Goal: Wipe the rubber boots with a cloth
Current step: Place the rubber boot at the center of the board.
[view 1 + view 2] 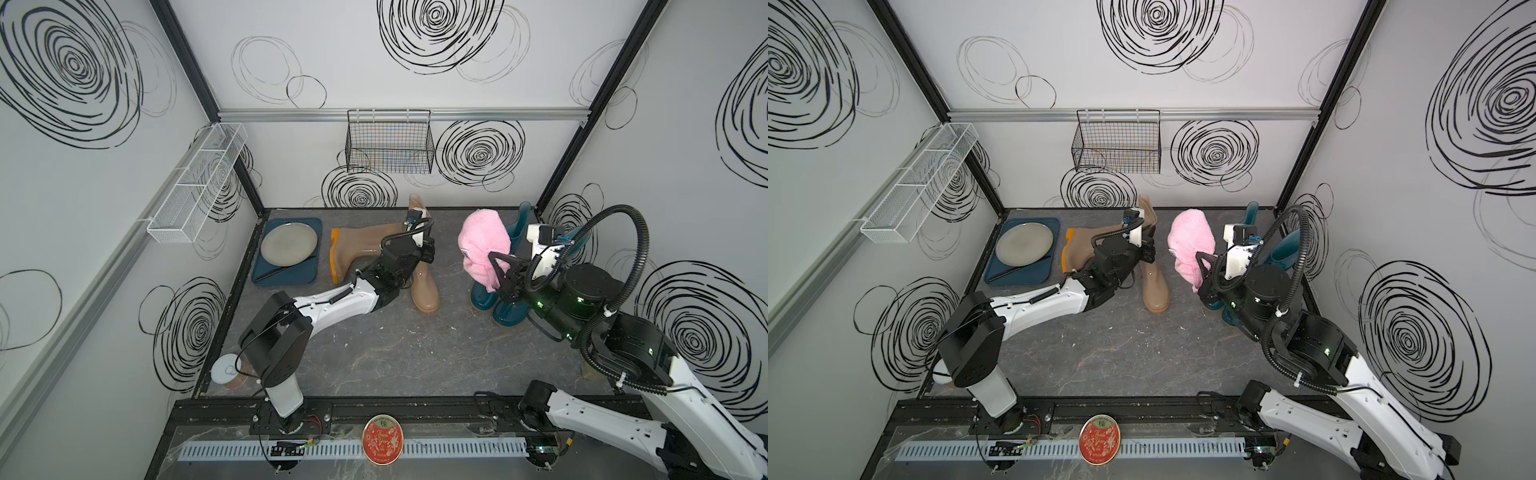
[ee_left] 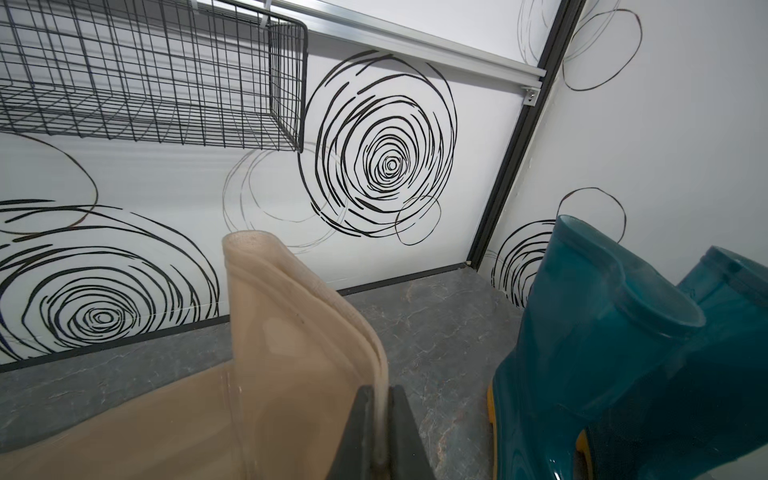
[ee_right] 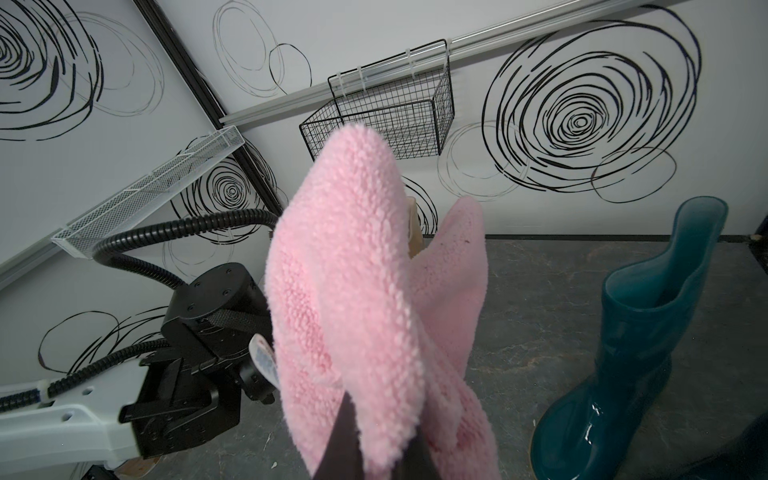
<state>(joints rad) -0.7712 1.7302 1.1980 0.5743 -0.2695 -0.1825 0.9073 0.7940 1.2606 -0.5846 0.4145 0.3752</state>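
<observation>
Right fingers (image 3: 345, 440) pinch the fluffy pink terry cloth (image 1: 482, 243); left fingers (image 2: 359, 432) pinch the upright translucent tan rubber boot (image 1: 426, 289) (shaft vertical). Your cloth hangs rightward, apart.

My left arm (image 1: 332, 301) stretches low from seven o'clock toward one, and my left claw (image 2: 380, 395) is pinched tight on the tan boot (image 2: 291, 332) at its cuff. My right arm (image 1: 623, 345) folds high at four o'clock, wrist pointing toward ten, right claw (image 3: 382, 415) clamped on the pink cloth (image 3: 353, 270).
</observation>
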